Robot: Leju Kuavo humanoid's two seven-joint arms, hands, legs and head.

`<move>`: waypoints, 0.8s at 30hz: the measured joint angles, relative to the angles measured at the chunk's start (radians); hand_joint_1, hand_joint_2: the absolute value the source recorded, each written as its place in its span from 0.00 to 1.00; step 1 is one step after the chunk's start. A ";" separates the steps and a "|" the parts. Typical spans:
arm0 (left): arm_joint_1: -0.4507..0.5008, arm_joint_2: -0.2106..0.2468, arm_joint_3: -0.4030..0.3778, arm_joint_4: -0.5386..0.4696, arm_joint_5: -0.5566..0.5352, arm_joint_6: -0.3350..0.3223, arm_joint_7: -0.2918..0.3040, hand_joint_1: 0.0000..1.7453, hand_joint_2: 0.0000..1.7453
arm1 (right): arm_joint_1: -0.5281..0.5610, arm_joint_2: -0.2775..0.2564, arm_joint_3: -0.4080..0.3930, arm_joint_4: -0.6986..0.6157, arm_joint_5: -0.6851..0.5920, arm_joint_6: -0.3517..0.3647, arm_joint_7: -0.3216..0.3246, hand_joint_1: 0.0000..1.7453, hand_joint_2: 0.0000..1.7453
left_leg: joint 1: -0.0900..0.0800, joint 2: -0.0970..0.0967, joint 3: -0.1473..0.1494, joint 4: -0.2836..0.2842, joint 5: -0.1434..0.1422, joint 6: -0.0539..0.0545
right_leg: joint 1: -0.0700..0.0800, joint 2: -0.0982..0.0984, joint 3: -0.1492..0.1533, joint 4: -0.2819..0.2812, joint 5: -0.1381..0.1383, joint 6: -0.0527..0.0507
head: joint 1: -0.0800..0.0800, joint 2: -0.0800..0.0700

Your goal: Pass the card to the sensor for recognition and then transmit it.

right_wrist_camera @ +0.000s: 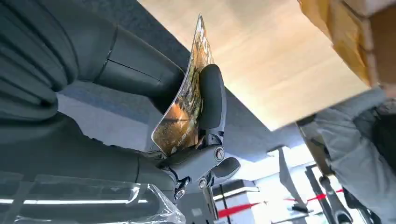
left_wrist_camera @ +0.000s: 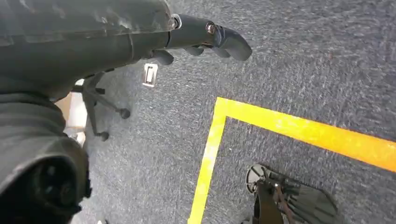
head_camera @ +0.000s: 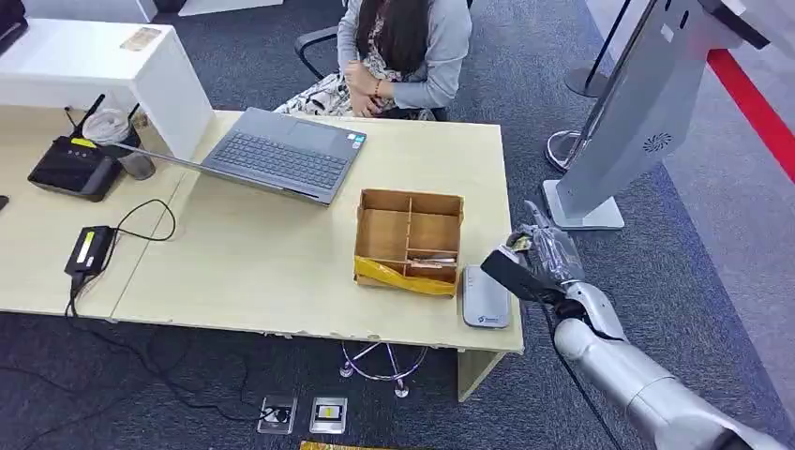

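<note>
Light wooden table (head_camera: 262,262) with laptop (head_camera: 281,155), divided cardboard box (head_camera: 410,239), grey sensor (head_camera: 486,298).

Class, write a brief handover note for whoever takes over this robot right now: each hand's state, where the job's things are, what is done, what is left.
Right hand: holds the card between thumb and fingers, just off the desk's right end beside the sensor.
Left hand: holds nothing, hangs over the carpet.
Sensor: lies flat at the desk's right front corner, next to the box.
Done: card picked up.
Left: present the card to the sensor, then pass it on.
</note>
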 joint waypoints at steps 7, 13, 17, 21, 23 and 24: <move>0.000 0.009 0.000 0.000 -0.005 -0.016 -0.010 0.00 0.00 | -0.112 0.043 -0.006 -0.009 0.088 0.039 -0.013 1.00 1.00 | 0.000 0.000 0.000 0.000 0.000 0.000 | 0.000 0.001 0.000 0.000 0.000 0.000 | 0.000 0.000; 0.000 0.010 0.000 0.000 -0.006 -0.026 -0.025 0.00 0.00 | -0.205 0.131 -0.005 0.074 0.129 0.050 -0.035 1.00 1.00 | 0.001 0.000 0.000 0.000 0.000 0.000 | 0.001 0.000 -0.001 0.000 0.000 0.000 | 0.000 0.000; 0.000 0.010 0.000 0.000 -0.005 -0.033 -0.044 0.00 0.00 | -0.222 0.187 -0.004 0.109 0.150 0.051 -0.041 1.00 1.00 | 0.001 -0.001 -0.002 0.000 0.000 0.000 | 0.001 0.000 -0.001 0.000 0.000 0.000 | 0.001 0.000; -0.002 0.011 0.000 0.000 -0.006 -0.037 -0.059 0.00 0.00 | -0.249 0.262 -0.001 0.176 0.173 0.048 -0.045 1.00 1.00 | 0.001 0.001 -0.001 0.000 0.000 0.000 | 0.001 0.002 -0.002 0.000 0.000 0.000 | 0.000 0.000; 0.000 0.012 0.000 0.000 -0.008 -0.042 -0.064 0.00 0.00 | -0.254 0.287 0.002 0.201 0.175 0.044 -0.045 1.00 1.00 | 0.001 0.001 -0.002 0.000 0.000 0.000 | 0.001 0.001 -0.002 0.000 0.000 0.000 | 0.000 0.000; 0.000 0.012 0.000 0.000 -0.009 -0.045 -0.065 0.00 0.00 | -0.256 0.297 0.004 0.211 0.177 0.043 -0.045 1.00 1.00 | 0.001 0.001 -0.002 0.000 0.000 0.000 | 0.001 0.001 -0.002 0.000 0.000 0.000 | 0.000 0.000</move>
